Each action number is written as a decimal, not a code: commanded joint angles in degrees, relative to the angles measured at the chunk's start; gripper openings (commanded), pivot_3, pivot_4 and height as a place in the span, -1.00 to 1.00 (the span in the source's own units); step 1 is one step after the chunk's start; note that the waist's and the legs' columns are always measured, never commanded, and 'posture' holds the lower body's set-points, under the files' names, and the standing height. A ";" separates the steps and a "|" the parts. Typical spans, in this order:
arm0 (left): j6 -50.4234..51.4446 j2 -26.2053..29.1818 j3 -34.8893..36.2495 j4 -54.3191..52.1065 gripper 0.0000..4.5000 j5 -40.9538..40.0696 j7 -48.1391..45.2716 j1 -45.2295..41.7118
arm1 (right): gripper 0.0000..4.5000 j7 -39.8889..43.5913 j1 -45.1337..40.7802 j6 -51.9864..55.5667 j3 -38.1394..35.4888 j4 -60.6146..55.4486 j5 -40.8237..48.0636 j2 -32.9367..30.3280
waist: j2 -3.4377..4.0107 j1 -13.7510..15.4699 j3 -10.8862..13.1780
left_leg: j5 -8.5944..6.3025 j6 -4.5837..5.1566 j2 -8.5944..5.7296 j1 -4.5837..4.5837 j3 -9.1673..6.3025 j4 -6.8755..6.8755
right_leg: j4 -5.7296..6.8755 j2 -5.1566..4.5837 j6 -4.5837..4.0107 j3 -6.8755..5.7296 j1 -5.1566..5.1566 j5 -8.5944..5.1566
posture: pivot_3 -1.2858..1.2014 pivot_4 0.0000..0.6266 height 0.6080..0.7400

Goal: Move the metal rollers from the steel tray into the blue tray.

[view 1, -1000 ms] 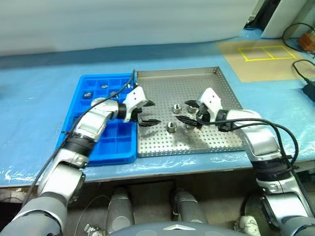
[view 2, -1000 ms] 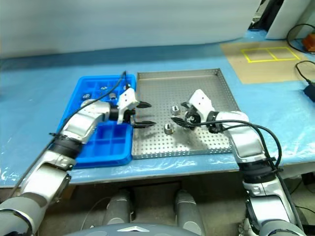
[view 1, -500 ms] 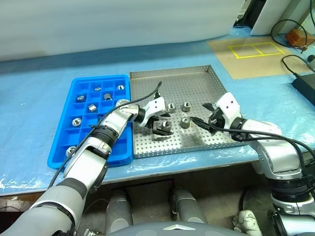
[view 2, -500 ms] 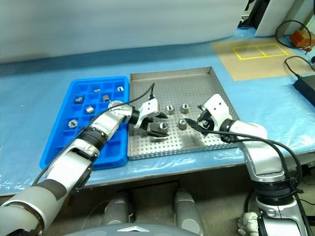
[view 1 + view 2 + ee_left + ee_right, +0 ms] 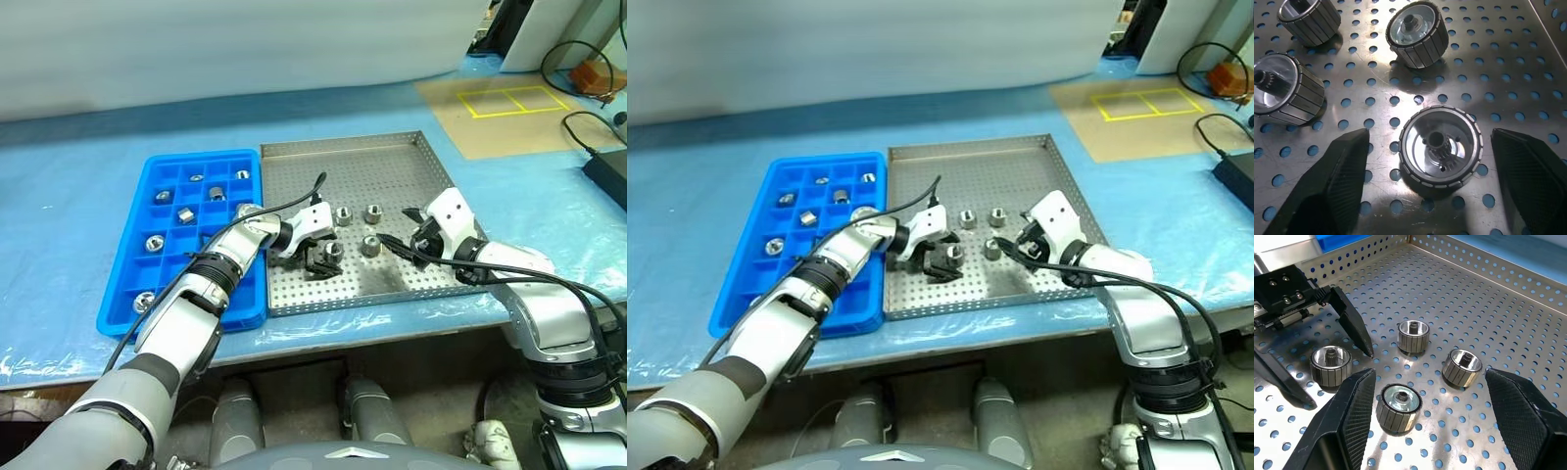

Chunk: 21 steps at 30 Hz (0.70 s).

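Steel tray (image 5: 392,166): sits on the worktop (image 5: 78,196), which is covered in blue sheeting; its left rim is just beside the blue tray (image 5: 132,284).
Rollers in steel tray: 4, grouped near the middle of the perforated floor.
Roller between left fingers (image 5: 1441,146): stands on end on the tray floor, gear hub facing up; in the head view it is at (image 5: 333,251).
Other 3 rollers: 1 at (image 5: 344,214), 1 at (image 5: 373,211), 1 at (image 5: 369,245); all apart from each other.
Left gripper (image 5: 323,258): low over the steel tray, fingers spread on either side of the roller, with a gap on each side in the wrist view; nothing held.
Left fingers (image 5: 1332,181): tips down at the tray floor.
Right gripper (image 5: 407,233): above the right part of the steel tray, fingers wide apart and empty, pointing toward the roller group.
Right fingers (image 5: 1352,416): in the wrist view 1 roller (image 5: 1398,406) lies between them, not touched.
Blue tray: several rollers already in its compartments, such as (image 5: 154,242) and (image 5: 184,215).
Cable (image 5: 588,127): black, lying on the worktop at the far right.
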 commanded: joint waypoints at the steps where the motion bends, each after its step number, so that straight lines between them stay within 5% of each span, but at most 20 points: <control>1: -0.28 0.38 -0.08 0.48 0.36 1.40 0.83 1.00 | 0.64 0.07 -1.42 -1.44 -0.31 -0.39 0.63 -0.30 | 0.00 0.01 0.00 | 0.00 0.01 0.00 0.00 0.00 -0.01 | -0.01 0.00 0.00 0.00 0.00 0.00 | -0.36 -0.52 1.00; 3: -0.22 0.39 -0.15 0.63 0.07 2.03 2.37 0.90 | 0.64 0.29 -1.77 -1.76 -0.11 0.13 0.46 -0.51 | 0.00 0.00 0.00 | -0.01 0.01 0.00 0.01 0.00 -0.01 | -0.02 0.00 0.00 0.00 0.00 0.00 | -0.35 -0.52 1.00; 6: 0.10 0.72 0.41 -0.65 0.07 0.55 -0.22 1.47 | 0.64 0.76 -2.09 -2.12 0.33 0.55 0.44 -0.71 | 0.00 0.04 0.00 | -0.01 0.01 0.00 0.02 0.00 -0.04 | -0.03 0.00 0.00 0.00 0.00 0.00 | -0.35 -0.52 1.00; 8: 0.22 0.94 0.84 -1.35 -0.15 0.58 0.48 1.70 | 0.64 1.00 -2.49 -2.34 0.62 1.01 0.36 -0.78 | 0.00 0.01 0.00 | -0.01 0.01 0.00 0.03 0.00 -0.04 | -0.03 0.00 0.00 0.00 0.00 0.00 | -0.34 -0.52 1.00; 15: 2.08 5.89 2.94 -16.08 -0.15 -4.17 -6.71 6.29 | 0.64 2.38 -3.80 -2.67 1.58 2.01 0.92 -0.75 | 0.01 -0.49 0.01 | 0.01 -0.02 0.03 0.12 0.04 -0.26 | -0.09 0.02 0.00 -0.01 -0.02 0.00 | -0.31 -0.52 1.00; 21: 7.10 12.37 10.62 -22.85 -0.15 -8.10 -1.44 7.01 | 0.64 4.42 -6.00 -2.79 3.51 2.63 2.03 0.23 | 0.03 -1.02 0.06 | 0.03 -0.05 0.05 0.03 0.05 -0.28 | -0.07 0.03 0.00 -0.04 -0.15 0.00 | -0.27 -0.52 1.00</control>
